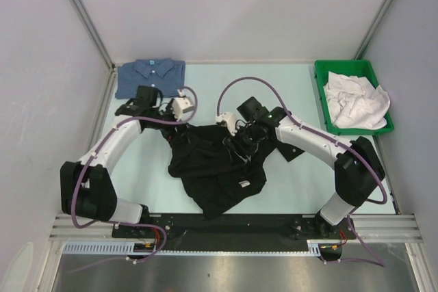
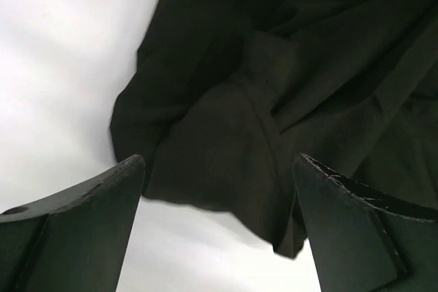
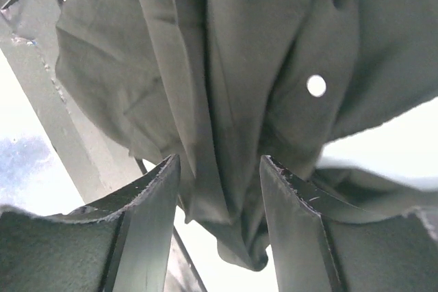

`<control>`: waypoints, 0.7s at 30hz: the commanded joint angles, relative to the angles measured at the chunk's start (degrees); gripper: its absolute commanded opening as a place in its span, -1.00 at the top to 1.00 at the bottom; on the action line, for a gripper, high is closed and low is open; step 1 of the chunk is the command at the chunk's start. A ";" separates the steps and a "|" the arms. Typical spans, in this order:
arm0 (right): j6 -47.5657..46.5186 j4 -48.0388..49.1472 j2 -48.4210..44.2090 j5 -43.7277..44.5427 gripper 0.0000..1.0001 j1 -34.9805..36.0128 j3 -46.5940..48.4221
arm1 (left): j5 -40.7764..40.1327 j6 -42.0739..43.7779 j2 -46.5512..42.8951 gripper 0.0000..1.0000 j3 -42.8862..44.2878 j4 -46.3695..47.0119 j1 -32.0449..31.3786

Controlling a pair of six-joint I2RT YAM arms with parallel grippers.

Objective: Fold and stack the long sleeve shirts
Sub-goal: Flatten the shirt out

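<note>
I see my left hand [image 2: 219, 169] spread wide and empty above the black shirt [image 1: 209, 165] crumpled mid-way across the bench [image 1: 287, 87], my right hand [image 3: 219, 162] half open astride a fold of it, and the blue shirt [image 1: 150, 76] (already folded) at the far left.

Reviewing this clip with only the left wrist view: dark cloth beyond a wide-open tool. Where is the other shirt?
Observer: The blue shirt lies folded in the far left corner, apart from the black shirt.
Operator: Anything on the right side?
Observer: A green bin at the far right holds crumpled white cloth.
Operator: And the right tool?
Observer: The right tool is open, with a fold of the black shirt between its fingers.
</note>
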 commanded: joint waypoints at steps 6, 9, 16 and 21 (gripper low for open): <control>2.33 5.78 4.50 4.90 0.12 3.29 4.28 | -21.78 -3.77 4.54 -0.76 -3.96 11.25 -12.72; 2.60 5.87 4.16 6.48 0.78 2.76 4.11 | -26.79 -4.82 4.90 -0.28 -4.40 13.01 -12.81; 2.95 7.10 -0.33 7.81 1.00 -3.65 5.33 | -21.28 -10.26 -3.88 0.96 0.77 11.00 -1.42; 2.51 2.90 -0.86 2.82 1.00 -10.33 14.80 | -5.76 -15.28 -10.38 0.99 4.38 8.19 11.08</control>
